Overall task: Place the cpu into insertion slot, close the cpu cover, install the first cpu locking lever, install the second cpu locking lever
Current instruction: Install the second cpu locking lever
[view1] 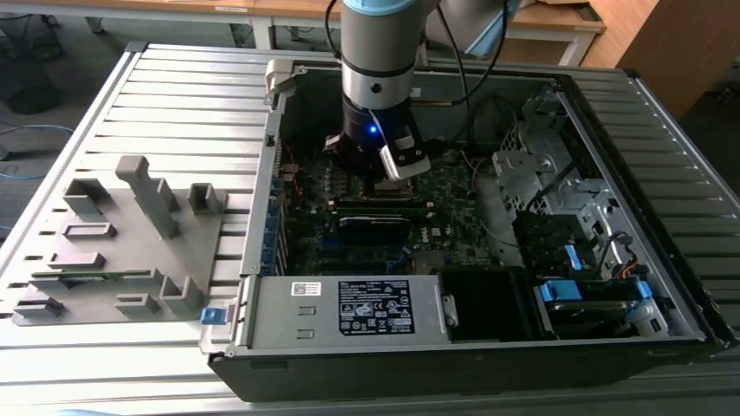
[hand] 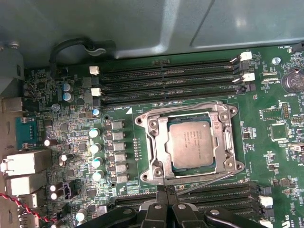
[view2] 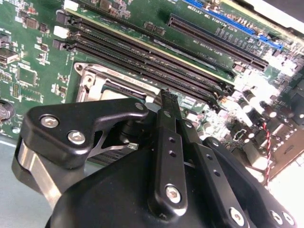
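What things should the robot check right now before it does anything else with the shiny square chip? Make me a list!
1. The cpu sits in the insertion slot: ok, it lies flat inside, silver top up.
2. The cpu cover is down around the chip: ok, the frame lies flat with the chip showing through its window.
3. The locking levers are hooked: no; one thin wire lever sticks out at an angle from the frame, over the memory slots.
4. The gripper is near the socket: ok, its tip sits just at the socket's edge.
5. The gripper is empty: cannot tell.
6. The memory slots beside the socket are untouched: ok.
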You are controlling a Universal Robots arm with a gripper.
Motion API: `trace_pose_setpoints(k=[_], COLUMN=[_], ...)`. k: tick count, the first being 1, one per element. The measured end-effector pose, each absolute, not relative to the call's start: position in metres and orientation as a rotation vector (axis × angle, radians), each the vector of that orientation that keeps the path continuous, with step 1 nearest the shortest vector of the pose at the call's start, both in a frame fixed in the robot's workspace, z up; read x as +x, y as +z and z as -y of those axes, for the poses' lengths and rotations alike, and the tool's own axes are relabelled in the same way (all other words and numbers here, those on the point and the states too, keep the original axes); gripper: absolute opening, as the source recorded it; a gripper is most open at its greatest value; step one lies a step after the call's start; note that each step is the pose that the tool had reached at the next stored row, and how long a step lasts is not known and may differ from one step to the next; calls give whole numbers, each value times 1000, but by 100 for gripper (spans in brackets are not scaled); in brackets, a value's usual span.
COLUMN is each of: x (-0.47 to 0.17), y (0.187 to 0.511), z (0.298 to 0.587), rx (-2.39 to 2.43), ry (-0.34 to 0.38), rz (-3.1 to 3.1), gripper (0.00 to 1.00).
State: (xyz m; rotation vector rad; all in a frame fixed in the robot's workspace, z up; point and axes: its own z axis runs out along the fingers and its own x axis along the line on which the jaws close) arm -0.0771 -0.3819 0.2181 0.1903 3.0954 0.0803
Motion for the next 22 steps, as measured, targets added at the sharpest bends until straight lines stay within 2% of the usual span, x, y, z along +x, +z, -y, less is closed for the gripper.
trace_pose_setpoints(k=[22], x=[-80], y=[209], z=[382], rx=[190], ry=[82], rz=[-3095], gripper=[11])
